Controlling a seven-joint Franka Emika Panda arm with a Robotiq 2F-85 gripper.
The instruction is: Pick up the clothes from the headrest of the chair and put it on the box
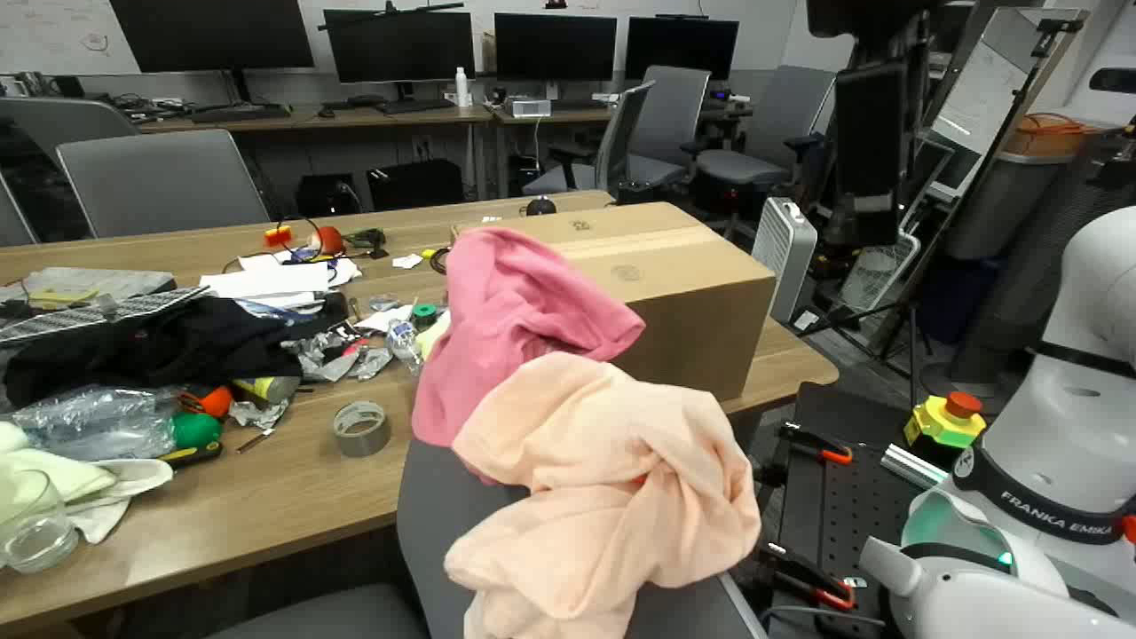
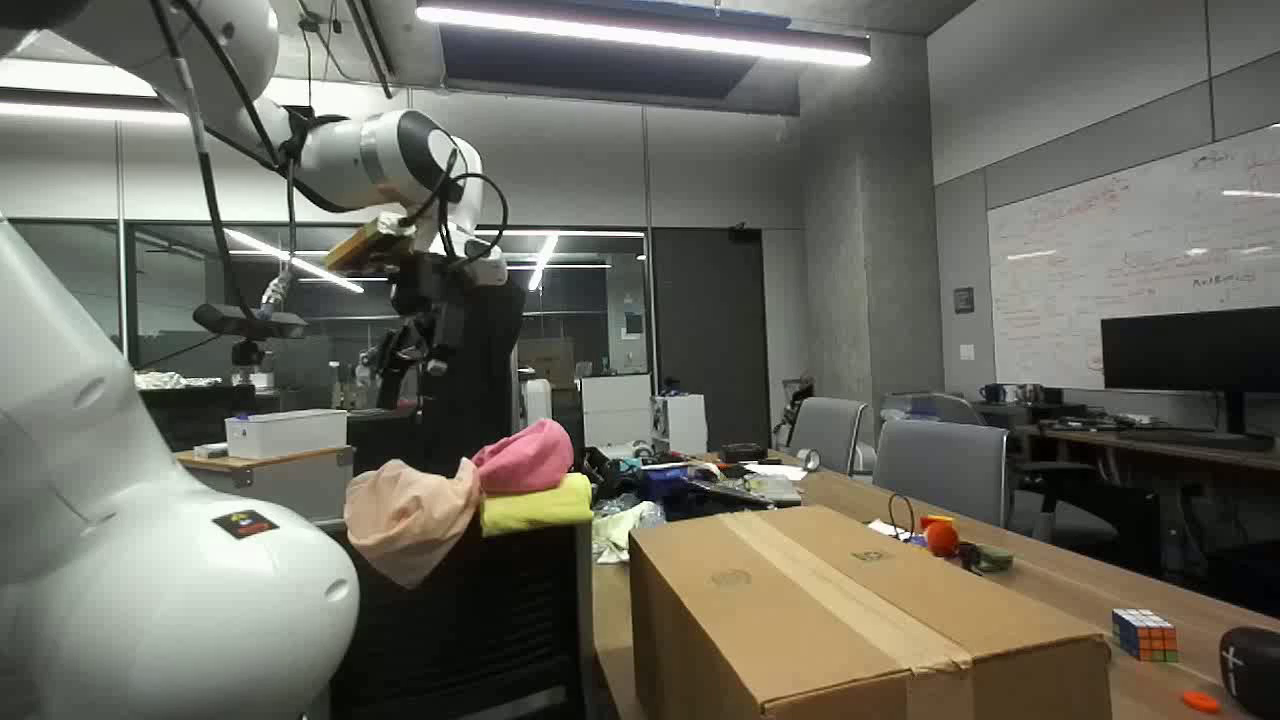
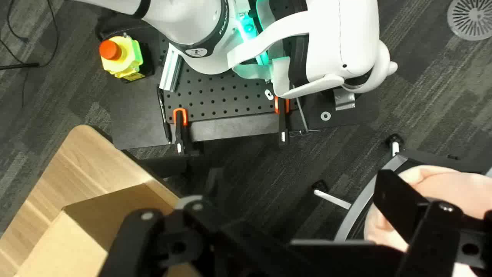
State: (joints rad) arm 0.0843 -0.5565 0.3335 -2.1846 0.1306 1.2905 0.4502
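A peach cloth [image 1: 612,497] and a pink cloth [image 1: 515,319] lie over the top of the grey chair back [image 1: 453,506]. A yellow cloth [image 2: 537,505] lies under the pink cloth [image 2: 527,455], beside the peach cloth [image 2: 410,515]. The cardboard box [image 1: 683,266] stands closed and taped on the table; it also shows in an exterior view [image 2: 850,600] and at the lower left of the wrist view [image 3: 57,246]. My gripper [image 3: 298,188] is open with nothing between its fingers. It hangs well above the chair [image 2: 425,355]. The peach cloth [image 3: 453,188] is partly behind the right finger.
The wooden table [image 1: 293,497] holds a tape roll [image 1: 361,429], a black cloth [image 1: 169,346], a glass [image 1: 37,524] and much clutter. A Rubik's cube [image 2: 1145,635] lies beside the box. The robot's base plate [image 3: 215,96] carries a headset [image 3: 342,42], and an emergency stop [image 3: 121,55] sits beside the plate.
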